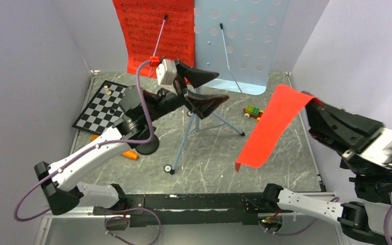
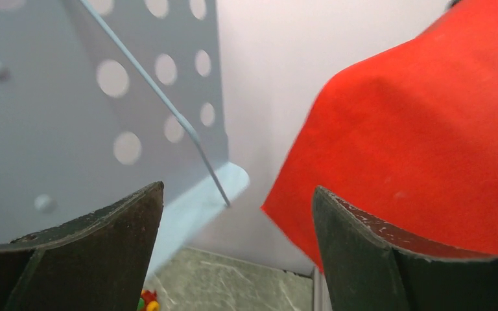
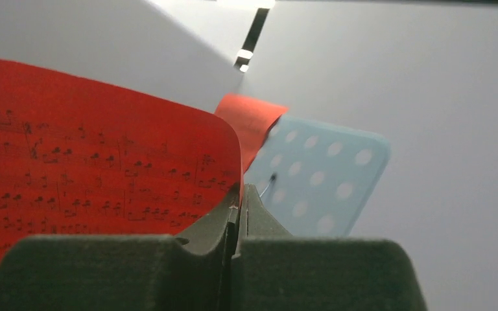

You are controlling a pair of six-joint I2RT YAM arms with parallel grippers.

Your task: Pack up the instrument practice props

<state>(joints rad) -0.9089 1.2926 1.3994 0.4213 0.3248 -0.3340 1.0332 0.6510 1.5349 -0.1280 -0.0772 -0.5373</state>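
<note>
From above: light-blue music stand [image 1: 245, 41] at the back of the marble-patterned table [image 1: 296, 163], tripod legs spread mid-table. On the left half of its perforated desk, a red music sheet [image 1: 153, 30] under a wire retainer. Right half bare, with a second wire [image 1: 227, 48] lying across the holes. Second red sheet [image 1: 273, 127] off the stand, hanging in the air over the table's right side. Pinched at its upper end by the right gripper [image 1: 312, 102], jaws closed on it. Left gripper [image 1: 219, 87] in front of the desk's lower edge, above the tripod, jaws spread wide with nothing between.

In the way: left arm lying over a corner of the chessboard [image 1: 102, 107] and over an orange microphone [image 1: 130, 154], only its end showing. Brick toy car [image 1: 252, 113] near the right tripod leg, just beside the hanging sheet.

In the left wrist view only: blank red back of the second red sheet [image 2: 428, 129] to the right of the parted fingers [image 2: 104, 246]. Desk lip and wire to the left, a scrap of the toy car at the bottom edge.

In the right wrist view only: printed staves on that sheet's face [image 3: 104, 162], with the paper caught in the seam between the shut fingers. Stand desk [image 3: 318, 181] beyond.
</note>
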